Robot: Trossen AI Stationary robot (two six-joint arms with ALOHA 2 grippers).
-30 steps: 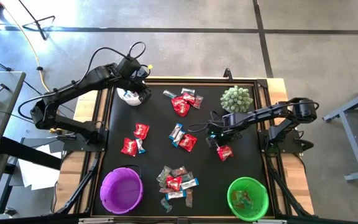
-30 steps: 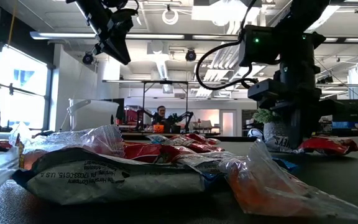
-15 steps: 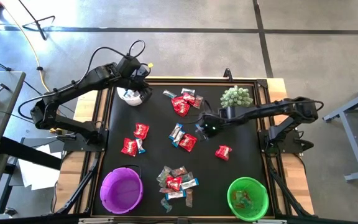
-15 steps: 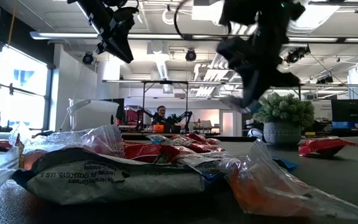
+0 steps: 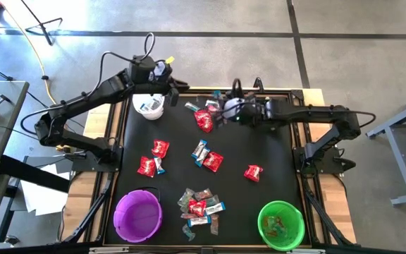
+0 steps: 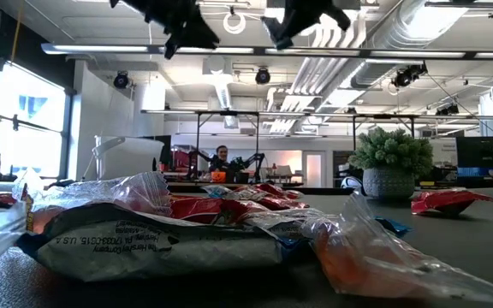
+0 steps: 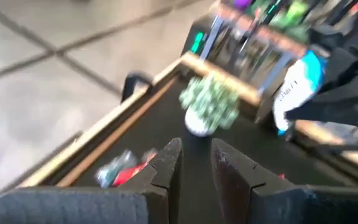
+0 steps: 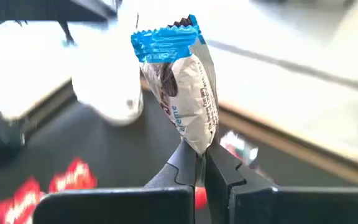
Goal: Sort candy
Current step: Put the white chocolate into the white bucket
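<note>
Wrapped candy lies in clusters on the black mat: a far cluster (image 5: 205,118), a middle one (image 5: 207,157), a left one (image 5: 152,158), a near one (image 5: 200,205) and a lone red packet (image 5: 253,172). My right gripper (image 5: 222,111) reaches over the far cluster, shut on a blue-and-white mini bar (image 8: 182,87). It shows high up in the low view (image 6: 299,17). My left gripper (image 5: 161,70) hangs beyond the white bowl (image 5: 149,106), high over the table (image 6: 181,24). Its fingers (image 7: 194,167) are slightly open on nothing. My right gripper pinches the mini bar by one end of its wrapper (image 8: 197,146) between the two fingertips. The fingers reach in from the table's right side. The bar sticks out past the fingertips, its blue crimped end (image 8: 165,38) farthest from them, lifted clear of the table.
A spiky green plant in a pot (image 7: 209,109) stands near the far right corner (image 6: 390,167). A purple bowl (image 5: 138,215) and a green bowl (image 5: 281,224) holding some sweets sit at the near edge. A raised wooden rim (image 5: 309,152) frames the mat.
My right gripper has risen from beside the red packet on the mat's right side and swung toward the far edge and left, carrying the mini bar. The red packet stays on the mat. My left gripper has moved up and toward the far edge, off the white bowl.
</note>
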